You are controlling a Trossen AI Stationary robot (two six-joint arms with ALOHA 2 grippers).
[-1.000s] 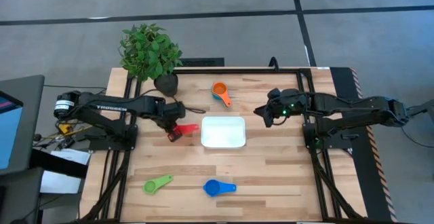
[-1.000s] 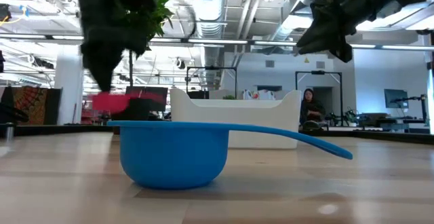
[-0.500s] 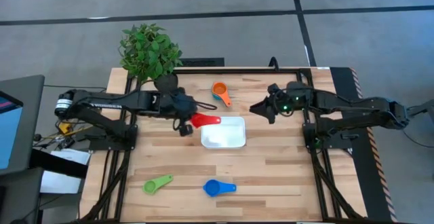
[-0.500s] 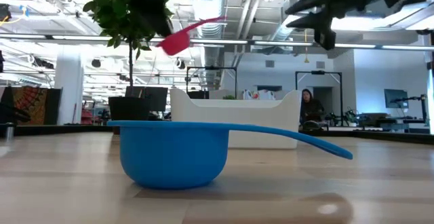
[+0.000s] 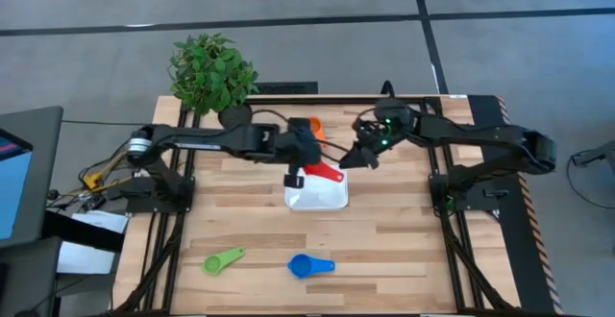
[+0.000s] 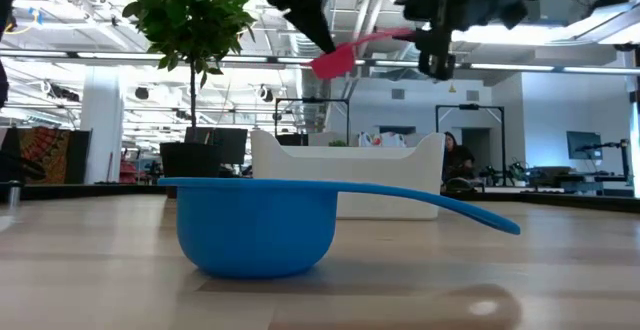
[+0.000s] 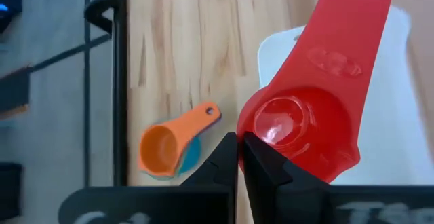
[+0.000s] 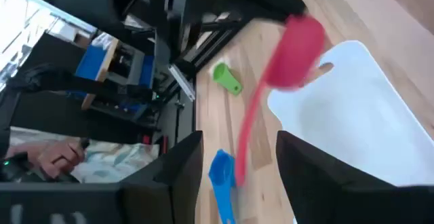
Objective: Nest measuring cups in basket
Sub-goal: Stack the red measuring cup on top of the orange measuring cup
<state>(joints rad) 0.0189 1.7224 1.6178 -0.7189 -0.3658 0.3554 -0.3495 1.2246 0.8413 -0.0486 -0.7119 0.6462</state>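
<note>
High view: the left gripper (image 5: 296, 168) is clamped on the bowl rim of the red measuring cup (image 5: 325, 173), holding it in the air over the white basket (image 5: 322, 195). The right gripper (image 5: 357, 156), fingers spread, brackets the cup's handle tip.

Bright, even ceiling light; soft shadows on the pale wooden worktop (image 5: 384, 231); the red plastic measuring cup (image 8: 295, 44) is motion-blurred.
</note>
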